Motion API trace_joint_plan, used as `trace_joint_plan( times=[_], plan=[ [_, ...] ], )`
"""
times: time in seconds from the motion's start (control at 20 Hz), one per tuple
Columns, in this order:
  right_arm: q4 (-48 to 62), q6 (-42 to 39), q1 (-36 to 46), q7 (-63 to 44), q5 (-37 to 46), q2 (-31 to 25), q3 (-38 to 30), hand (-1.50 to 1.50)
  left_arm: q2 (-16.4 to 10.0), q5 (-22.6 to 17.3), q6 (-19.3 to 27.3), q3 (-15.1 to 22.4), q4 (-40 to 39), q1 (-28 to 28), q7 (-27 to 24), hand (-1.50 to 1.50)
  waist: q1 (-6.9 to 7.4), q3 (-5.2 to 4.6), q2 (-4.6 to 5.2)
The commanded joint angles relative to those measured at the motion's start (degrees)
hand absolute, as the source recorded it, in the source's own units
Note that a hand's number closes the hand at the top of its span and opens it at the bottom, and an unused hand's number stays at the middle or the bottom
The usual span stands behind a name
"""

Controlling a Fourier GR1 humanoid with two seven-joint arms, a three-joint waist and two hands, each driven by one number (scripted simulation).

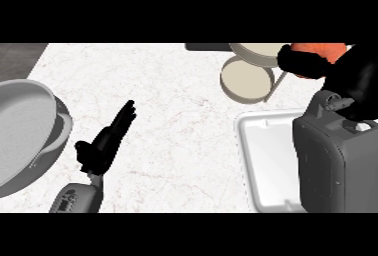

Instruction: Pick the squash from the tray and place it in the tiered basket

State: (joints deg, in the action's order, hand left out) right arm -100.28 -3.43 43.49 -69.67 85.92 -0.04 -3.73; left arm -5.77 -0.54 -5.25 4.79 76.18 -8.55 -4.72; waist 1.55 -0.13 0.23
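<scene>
Currently: left hand [103, 145] open at rest, right hand [301, 62] closed around the squash [321, 50] next to the tiered basket [244, 82].

At the left edge, a large grey pan [26, 120] sits on the white marbled surface [170, 75]. Just right of it, the left hand lies open, fingers straight and together, pointing up and to the right, holding nothing. Right of centre, the tiered basket shows two round beige tiers, one partly above the other. Below it lies the white tray [262, 150], its right part covered by the grey right forearm. At the upper right, the right hand's black fingers curl around the orange squash, which is off the tray and beside the basket's upper tier.
</scene>
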Motion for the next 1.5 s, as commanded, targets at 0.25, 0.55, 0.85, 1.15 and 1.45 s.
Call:
trace_joint_plan(
  times=[0.25, 0.55, 0.85, 1.15, 1.45],
  plan=[
    [24.82, 1.26, 19.2, -1.68, -4.55, -2.93, -18.33, 1.5, 0.05, 0.18, -0.05, -0.26, 0.32, -1.79, 0.34, 0.0, 0.45, 0.11, 0.43],
    [42.28, 12.4, 24.67, 2.28, -4.19, -5.17, -24.65, 1.5, -0.37, -0.26, -0.99, 0.29, 3.26, -0.92, 2.65, 0.0, 1.61, 0.15, 0.7],
    [56.88, 21.93, 29.22, 8.01, -5.52, -8.73, -29.17, 1.5, -0.2, -0.45, -1.4, -0.5, 0.93, -1.63, 0.76, 0.0, 1.74, 0.13, 1.05],
    [64.75, 32.25, 30.39, 13.83, -10.23, -8.52, -33.53, 1.5, -0.41, -0.65, -2.65, 0.18, 2.38, 0.45, 0.22, 0.0, 2.32, 0.17, 1.11],
    [65.25, 37.78, 33.32, 9.35, -18.24, -6.77, -41.97, 1.5, 0.6, 1.25, -1.47, 0.73, -1.24, -0.29, -2.49, 0.0, 1.53, 0.15, 1.15]
  ],
)
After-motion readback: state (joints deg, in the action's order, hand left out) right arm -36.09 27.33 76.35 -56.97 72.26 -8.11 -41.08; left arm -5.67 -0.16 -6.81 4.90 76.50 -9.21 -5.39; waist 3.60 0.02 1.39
